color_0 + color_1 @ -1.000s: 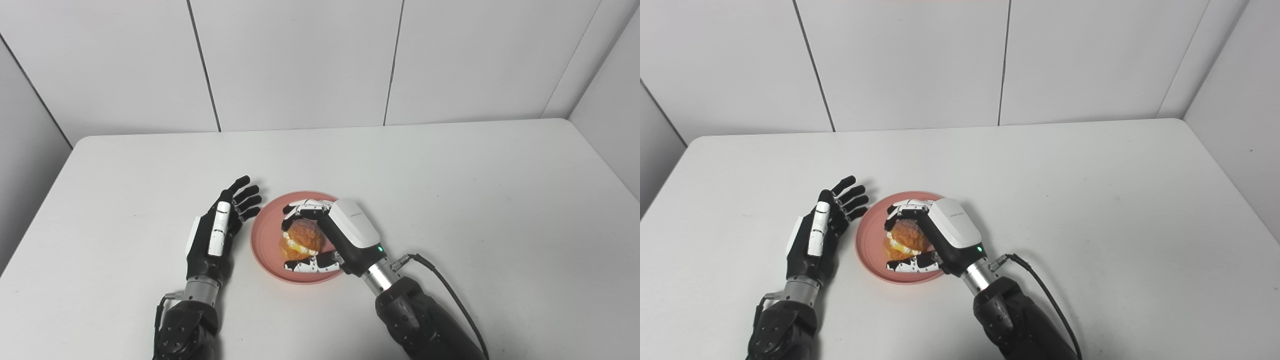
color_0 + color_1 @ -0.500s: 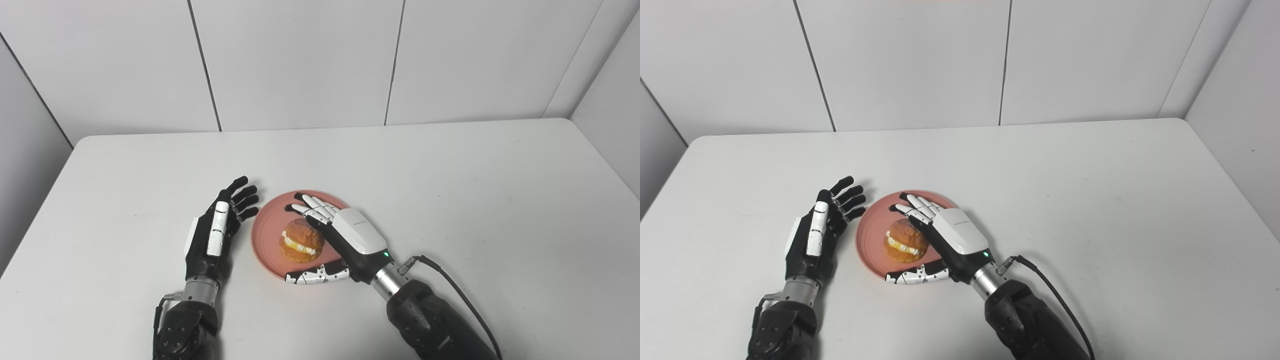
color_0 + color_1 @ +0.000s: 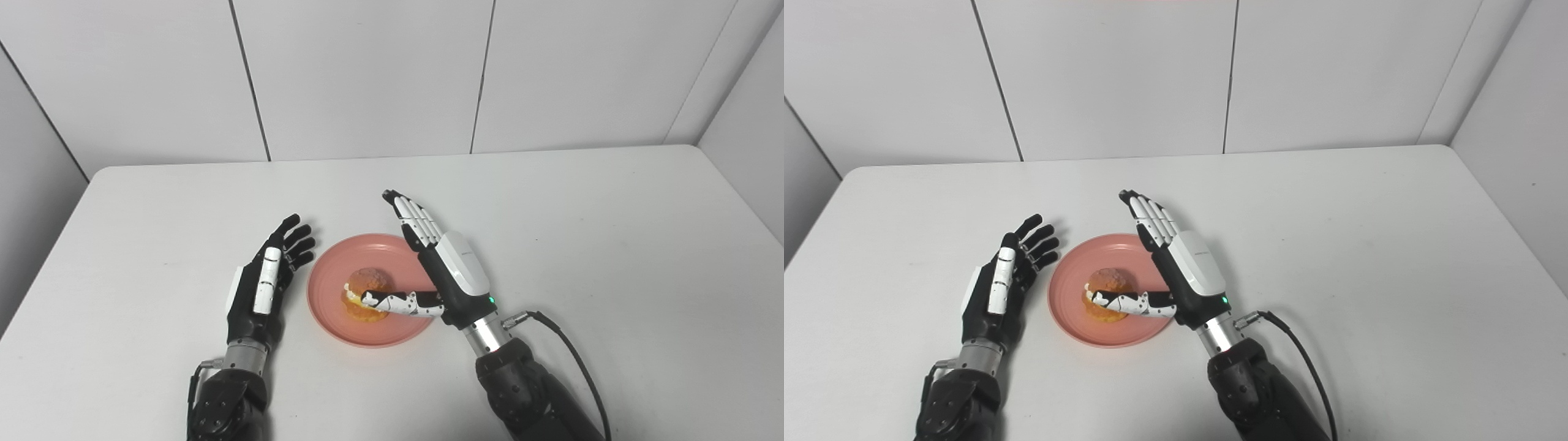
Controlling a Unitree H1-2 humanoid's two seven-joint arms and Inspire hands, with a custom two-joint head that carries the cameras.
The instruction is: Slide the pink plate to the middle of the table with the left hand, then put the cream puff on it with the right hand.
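The pink plate (image 3: 334, 315) lies on the white table (image 3: 551, 245), a little left of its middle. A golden cream puff (image 3: 365, 282) with white filling rests on the plate's centre. My right hand (image 3: 450, 272) hovers over the plate's right side, open, fingers stretched straight toward the back wall. Its thumb reaches left in front of the puff and hides part of the puff's middle. My left hand (image 3: 263, 288) rests open just left of the plate's rim, palm turned toward the plate, fingers spread, holding nothing.
A black cable (image 3: 569, 355) trails from the right wrist across the table toward the front right. White wall panels (image 3: 367, 73) close off the table's back and sides.
My right hand opened and let go of the cream puff, which now sits on the plate. The hand then lifted and straightened its fingers toward the back. The left hand stayed put.
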